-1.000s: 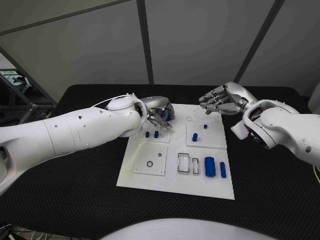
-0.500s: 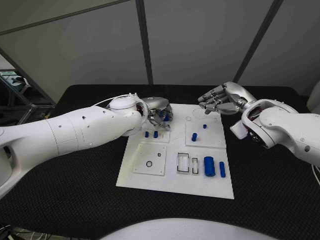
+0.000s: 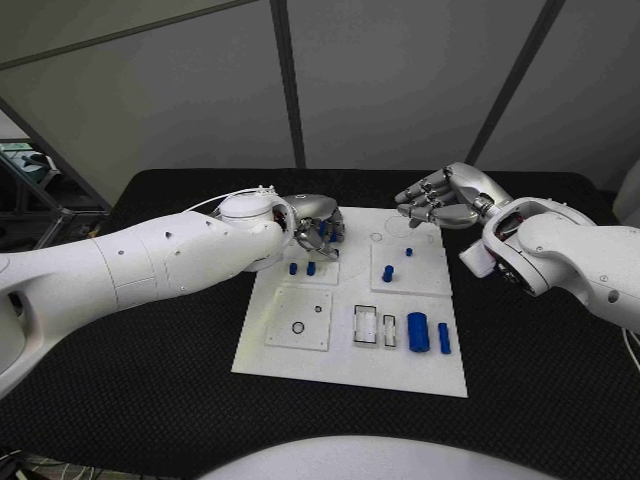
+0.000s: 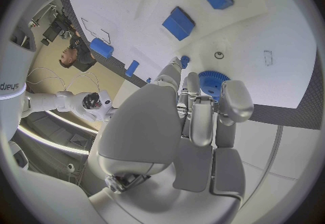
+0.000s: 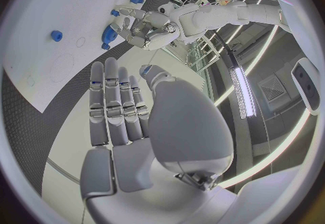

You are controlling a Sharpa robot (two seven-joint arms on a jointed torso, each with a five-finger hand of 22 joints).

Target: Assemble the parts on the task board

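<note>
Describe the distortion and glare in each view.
Head view: straight edges, even light, no glare on the task board. Left wrist view: fisheye bends the board's edges; left hand looms large. Right wrist view: a bright ceiling strip light glares beside the right hand.

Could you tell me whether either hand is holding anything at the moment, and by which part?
The left hand grips a blue gear-like part by its toothed rim, fingertips around it. The right hand holds nothing.
</note>
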